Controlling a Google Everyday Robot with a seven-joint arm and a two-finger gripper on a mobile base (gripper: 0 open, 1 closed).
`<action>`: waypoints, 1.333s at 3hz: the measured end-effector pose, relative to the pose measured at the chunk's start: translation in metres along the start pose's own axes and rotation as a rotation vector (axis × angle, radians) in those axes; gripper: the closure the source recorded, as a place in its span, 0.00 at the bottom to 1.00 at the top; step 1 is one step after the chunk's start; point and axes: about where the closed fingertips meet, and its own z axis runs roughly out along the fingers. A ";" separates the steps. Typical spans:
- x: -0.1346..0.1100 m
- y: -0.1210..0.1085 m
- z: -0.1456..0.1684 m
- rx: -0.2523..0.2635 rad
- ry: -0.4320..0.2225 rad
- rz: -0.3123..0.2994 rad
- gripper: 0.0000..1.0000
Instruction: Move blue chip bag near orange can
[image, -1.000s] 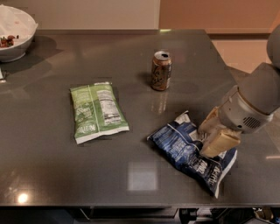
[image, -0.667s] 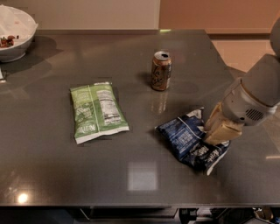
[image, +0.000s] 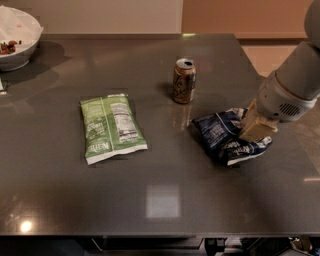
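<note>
The blue chip bag (image: 223, 136) is a crinkled navy foil bag with white text, lying on the dark table right of centre. My gripper (image: 255, 128) comes in from the right and is shut on the bag's right part, its tan fingers (image: 258, 126) pressed into the foil. The orange can (image: 184, 81) stands upright a short way up and to the left of the bag, not touching it.
A flat green chip bag (image: 111, 128) lies left of centre. A white bowl (image: 17, 40) with food sits at the back left corner. The table's right edge (image: 295, 145) runs close behind my gripper, and the front edge (image: 160, 234) is near the bottom.
My gripper has dragged the blue chip bag up and back toward the orange can. The bag has bunched up and now lies closer to the can. The can and green bag have not moved.
</note>
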 end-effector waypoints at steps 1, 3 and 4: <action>0.004 -0.030 0.001 0.022 0.027 0.015 1.00; -0.006 -0.073 0.002 0.038 -0.018 0.039 1.00; -0.013 -0.085 0.004 0.040 -0.047 0.050 0.84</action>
